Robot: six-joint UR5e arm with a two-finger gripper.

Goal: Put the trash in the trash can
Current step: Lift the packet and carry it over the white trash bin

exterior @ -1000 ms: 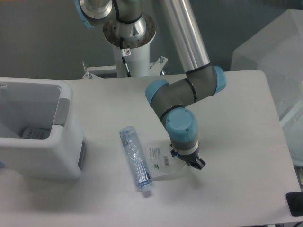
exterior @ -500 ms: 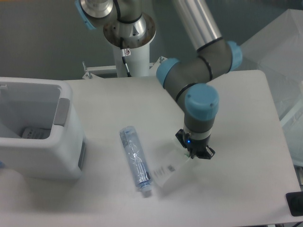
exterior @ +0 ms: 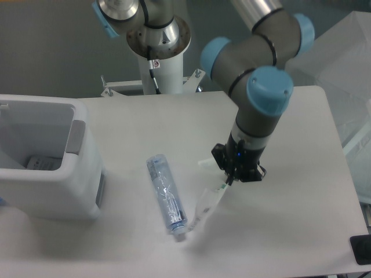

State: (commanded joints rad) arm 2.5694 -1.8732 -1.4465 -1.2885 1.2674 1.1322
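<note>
Trash count first: two pieces out on the counter (exterior: pixel 290 231). One is the crushed bluish bottle (exterior: pixel 166 194), lying flat on its side with its white cap pointing toward the near edge. The other is the flat clear-and-white packet (exterior: pixel 206 207) — it hangs tilted from the gripper (exterior: pixel 231 178), top edge pinched, lower end angled down toward the bottle's cap end. Whether that low corner touches the counter or the bottle I can't tell, it's too blurry there.

One gripper, one arm. The gripper is closed onto the packet's upper edge, with a small blue light showing on its body. The arm's grey links and light-blue joint caps come down from the top of the view, over the middle of the counter.

One trash can (exterior: pixel 78 168) — the big white bin sits at the left edge of the counter, well apart from both pieces. It has a grey panel on the side facing the bottle, and something small and labelled lies inside at the bottom, hard to make out. The bottle lies between the bin and the gripper. Behind it all stands the arm's white pedestal (exterior: pixel 165 69).
</note>
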